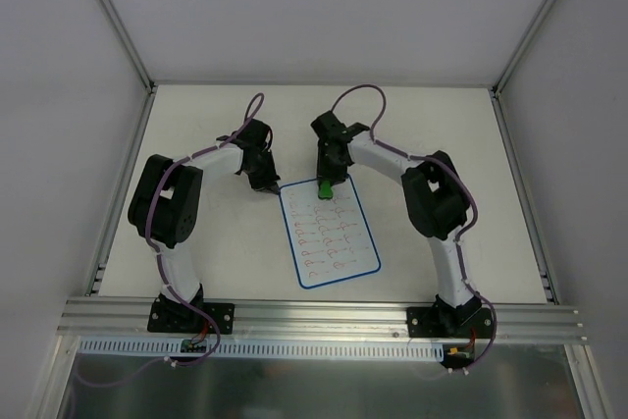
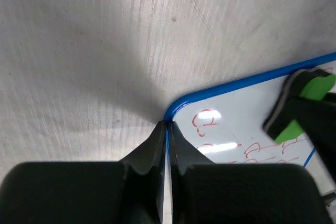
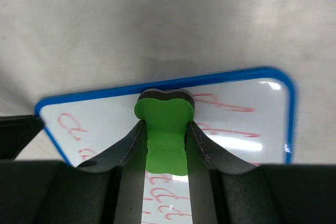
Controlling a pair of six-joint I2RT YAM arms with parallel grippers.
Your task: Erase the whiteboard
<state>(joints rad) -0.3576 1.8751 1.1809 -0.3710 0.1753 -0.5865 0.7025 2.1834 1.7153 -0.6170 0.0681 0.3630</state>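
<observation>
Board: small flat white rectangular whiteboard (image 1: pixel 339 267) with thin blue border and rounded corners, lying flat on the off-white scuffed tabletop (image 1: pixel 442 125), mid-table between the two arms, slightly skewed.
Marks: rows of small red marks (image 1: pixel 324 228) cover most of the face.
Left gripper (image 2: pixel 166 127): at the board's far-left corner, fingers closed, blue border running between the tips, so it looks pinched on the edge.
Right gripper (image 3: pixel 165 129): clamped on a small green bone-shaped eraser (image 3: pixel 165 119).
Eraser contact: dark felt side down on the board, just inside the far edge, over the top row.
</observation>
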